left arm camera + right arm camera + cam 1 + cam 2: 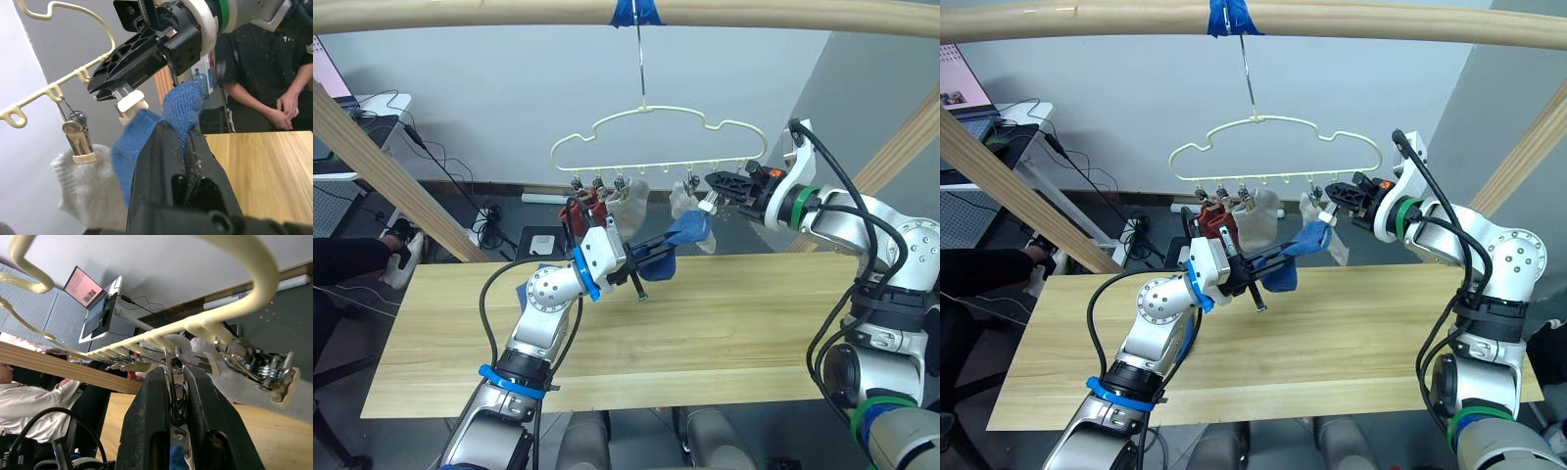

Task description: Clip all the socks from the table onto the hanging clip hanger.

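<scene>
Blue sock (183, 105): coarse knit cloth, matt. Grey sock (88, 188), lower left of left wrist view: soft fuzzy cloth. Clip hanger (656, 132): smooth pale-yellow coating, slight sheen; clips (78, 137) shiny metal w/ pale tips. Table (724, 333): light wood planks, smooth, matt. Left gripper (183, 147) fingers (161, 161): black matt plastic.

Pale grey wall (489, 108) across the back. Dark floor (509, 211) below it, tangled black cables (460, 211) at left. Desk with laptop (333, 88) at upper left. Thick wooden frame bars (460, 12) along top and sides.
</scene>
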Tool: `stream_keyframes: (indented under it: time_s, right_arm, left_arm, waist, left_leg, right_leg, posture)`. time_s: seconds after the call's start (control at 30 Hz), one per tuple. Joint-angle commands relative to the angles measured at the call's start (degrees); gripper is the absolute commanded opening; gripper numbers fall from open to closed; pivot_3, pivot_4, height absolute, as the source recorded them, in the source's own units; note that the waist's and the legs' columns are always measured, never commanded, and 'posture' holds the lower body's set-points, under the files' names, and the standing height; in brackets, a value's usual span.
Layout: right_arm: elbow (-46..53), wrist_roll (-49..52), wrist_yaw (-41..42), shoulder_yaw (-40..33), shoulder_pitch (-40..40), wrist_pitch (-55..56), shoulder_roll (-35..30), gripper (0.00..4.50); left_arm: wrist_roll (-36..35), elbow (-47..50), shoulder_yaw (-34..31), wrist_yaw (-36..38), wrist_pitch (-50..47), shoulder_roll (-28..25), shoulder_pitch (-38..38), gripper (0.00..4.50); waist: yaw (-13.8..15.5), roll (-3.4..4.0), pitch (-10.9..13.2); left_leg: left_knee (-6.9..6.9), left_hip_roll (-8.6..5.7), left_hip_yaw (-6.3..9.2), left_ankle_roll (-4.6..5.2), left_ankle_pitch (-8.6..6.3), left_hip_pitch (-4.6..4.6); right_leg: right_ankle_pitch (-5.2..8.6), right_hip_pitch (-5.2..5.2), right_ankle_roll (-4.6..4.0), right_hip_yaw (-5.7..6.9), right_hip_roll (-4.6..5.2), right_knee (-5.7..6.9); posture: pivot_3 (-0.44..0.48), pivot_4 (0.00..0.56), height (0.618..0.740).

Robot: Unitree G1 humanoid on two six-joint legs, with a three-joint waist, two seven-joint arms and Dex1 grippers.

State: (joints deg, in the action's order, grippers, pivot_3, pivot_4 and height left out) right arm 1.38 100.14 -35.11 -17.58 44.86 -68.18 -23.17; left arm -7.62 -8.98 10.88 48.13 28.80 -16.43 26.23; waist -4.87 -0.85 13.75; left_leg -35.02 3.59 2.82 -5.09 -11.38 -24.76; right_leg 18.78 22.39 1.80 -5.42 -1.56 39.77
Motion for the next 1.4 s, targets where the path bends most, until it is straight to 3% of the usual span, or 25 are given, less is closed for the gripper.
stream_keyframes:
  time_s: [0.03, 0.43, 0.5, 0.63, 0.73, 0.93, 1.1, 1.23, 1.4]
  right_arm:
    - [1.71, 3.27, 0.06, 1.75, -0.55, 2.63, -1.93, 0.16]
    - [1.84, 5.78, 1.51, 6.26, -1.83, 6.69, -6.37, 0.16]
    - [1.54, 5.27, 2.35, 6.57, -1.83, 6.88, -7.09, 0.16]
    - [1.45, 3.99, 4.67, 7.03, -1.79, 7.09, -8.38, 0.16]
    - [1.77, 3.14, 6.37, 7.45, -2.12, 7.08, -9.28, 0.16]
    - [2.61, 1.56, 8.16, 7.82, -2.97, 7.2, -9.69, 0.16]
    - [3.51, 1.4, 8.31, 8.28, -3.28, 7.67, -9.51, 0.16]
    - [3.86, 1.38, 8.17, 8.46, -3.43, 8.09, -9.76, 0.16]
    - [3.81, 1.18, 8.11, 8.47, -3.45, 8.43, -9.81, 0.16]
  left_arm:
    - [-0.35, 0.7, -0.77, -1.17, 1.5, 0.42, 2.06, 0.01]
    - [-0.58, 1.41, -1.32, -2.98, 3.64, -0.49, 2.32, 0.01]
    - [-3.08, 2.96, -1.23, -2.31, -1.41, -1.01, 1.05, 0.01]
    - [-15.02, 11.26, -2.71, -4.17, -24.6, -1.48, -3.33, 0.01]
    - [-19.25, 15.42, -3.7, -4.42, -35.23, -2.97, -4.6, 0.01]
    - [-1.44, 12.75, 5.34, -1.92, -36.37, -13.17, -7.19, 0.01]
    - [9.15, 5.78, 10.52, -3.81, -32.8, -14.9, -9.86, 0.01]
    - [11.98, 2.16, 11.54, -3.56, -32.57, -14.51, -11.42, 0.01]
    - [8.86, 5.42, 9.29, 0.62, -36.19, -15.23, -13.84, 1.31]
  waist:
    - [0.05, 0.0, 0.0]
    - [0.16, 0.0, 0.0]
    - [0.17, 0.0, 0.0]
    - [0.08, 0.0, 0.01]
    - [0.23, -0.01, 0.02]
    - [0.19, 0.01, 0.01]
    - [0.29, 0.0, 0.01]
    - [0.26, 0.0, 0.01]
    - [0.23, 0.0, 0.01]
  left_leg:
    - [0.0, 0.0, 0.0, 0.0, 0.0, 0.0]
    - [0.02, 0.01, 0.0, 0.02, -0.01, -0.04]
    - [0.02, 0.01, 0.0, 0.02, -0.01, -0.04]
    - [0.03, 0.04, 0.01, 0.03, -0.02, -0.04]
    - [0.03, 0.05, 0.07, 0.03, -0.02, -0.06]
    - [0.03, 0.02, 0.03, 0.03, -0.02, -0.03]
    - [0.05, 0.03, 0.01, 0.03, -0.02, -0.07]
    - [0.05, 0.04, 0.01, 0.03, -0.02, -0.07]
    - [0.06, 0.05, 0.0, 0.03, -0.02, -0.07]
  right_leg:
    - [0.0, 0.0, 0.0, 0.0, 0.0, 0.0]
    - [0.0, 0.0, 0.0, 0.01, 0.0, -0.13]
    - [0.0, 0.0, 0.0, 0.02, 0.0, -0.13]
    - [0.0, 0.0, 0.0, 0.03, 0.0, -0.13]
    - [0.0, 0.0, 0.0, 0.12, 0.0, -0.13]
    - [0.0, -0.01, 0.0, 0.04, 0.0, -0.13]
    - [0.0, 0.0, 0.0, 0.04, 0.02, -0.24]
    - [0.0, 0.0, 0.0, 0.04, 0.03, -0.22]
    - [0.0, 0.0, 0.0, 0.05, 0.05, -0.22]
  posture:
    - [-0.08, 0.245, 0.74]
    - [-0.071, 0.242, 0.74]
    - [-0.071, 0.242, 0.74]
    - [-0.067, 0.241, 0.74]
    - [-0.063, 0.227, 0.74]
    - [-0.069, 0.22, 0.74]
    - [-0.076, 0.217, 0.74]
    - [-0.084, 0.217, 0.74]
    - [-0.085, 0.221, 0.74]
